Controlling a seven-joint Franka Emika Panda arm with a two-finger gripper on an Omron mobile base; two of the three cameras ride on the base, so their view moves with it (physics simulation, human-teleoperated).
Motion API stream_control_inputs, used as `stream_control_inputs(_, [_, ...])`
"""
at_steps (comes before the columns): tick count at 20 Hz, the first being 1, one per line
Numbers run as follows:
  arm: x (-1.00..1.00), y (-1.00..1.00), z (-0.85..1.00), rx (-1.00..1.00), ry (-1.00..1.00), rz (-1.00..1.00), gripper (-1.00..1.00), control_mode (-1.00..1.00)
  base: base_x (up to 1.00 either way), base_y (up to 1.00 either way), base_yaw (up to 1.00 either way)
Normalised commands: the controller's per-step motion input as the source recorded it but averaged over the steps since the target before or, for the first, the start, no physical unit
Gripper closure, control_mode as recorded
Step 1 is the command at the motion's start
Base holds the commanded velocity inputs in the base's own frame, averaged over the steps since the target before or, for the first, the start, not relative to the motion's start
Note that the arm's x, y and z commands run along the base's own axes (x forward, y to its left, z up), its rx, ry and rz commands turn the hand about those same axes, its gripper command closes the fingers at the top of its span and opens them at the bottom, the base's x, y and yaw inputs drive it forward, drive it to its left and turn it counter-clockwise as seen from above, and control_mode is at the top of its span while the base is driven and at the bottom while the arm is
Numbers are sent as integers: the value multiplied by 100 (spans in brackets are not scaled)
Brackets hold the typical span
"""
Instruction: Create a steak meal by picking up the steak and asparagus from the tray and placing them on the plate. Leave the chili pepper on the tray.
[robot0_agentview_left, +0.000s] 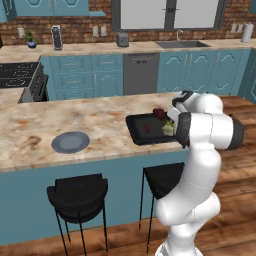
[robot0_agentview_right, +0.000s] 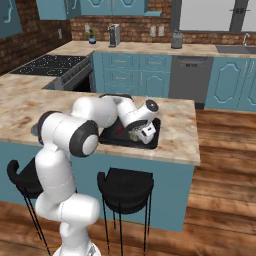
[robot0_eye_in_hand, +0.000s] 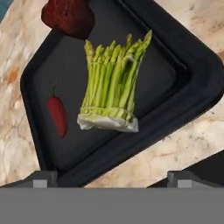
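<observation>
The black tray (robot0_eye_in_hand: 192, 94) lies on the island counter. The asparagus (robot0_eye_in_hand: 111, 85), a green bundle with a pale base, rests in the tray's middle. The dark red-brown steak (robot0_eye_in_hand: 68, 16) sits at one tray edge, and the slim red chili pepper (robot0_eye_in_hand: 57, 116) lies beside the asparagus. My gripper (robot0_eye_in_hand: 113, 179) hovers above the tray (robot0_agentview_right: 107, 136), open, its fingertips (robot0_eye_in_hand: 41, 179) wide apart with nothing between them. In the left base view the steak (robot0_agentview_left: 159, 113) is at the tray's far side, the asparagus (robot0_agentview_left: 168, 128) at its right. The grey-blue plate (robot0_agentview_left: 70, 142) lies bare to the left.
Two black bar stools (robot0_agentview_left: 77, 195) stand in front of the island. A stove (robot0_agentview_left: 20, 77) sits at the far left. The back counter holds a sink (robot0_agentview_left: 181, 44) and a toaster (robot0_agentview_left: 122, 38).
</observation>
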Motion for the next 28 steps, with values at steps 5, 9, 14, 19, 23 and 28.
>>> stream_control_inputs(5, [48, -11, -24, 4, 0, 0, -100, -100, 0, 0, 0])
stream_control_inputs(9, [47, -16, -21, 5, 0, 0, -100, -100, 0, 0, 0])
stream_control_inputs(14, [45, -12, -26, 4, 0, 0, -100, -100, 0, 0, 0])
stream_control_inputs(19, [39, 0, -42, 1, 0, 0, -100, -100, 0, 0, 0])
stream_control_inputs(23, [41, 0, -42, 0, 0, 0, 100, -100, 0, 0, 0])
stream_control_inputs(28, [15, 5, -13, 0, -1, 0, 100, -100, 0, 0, 0])
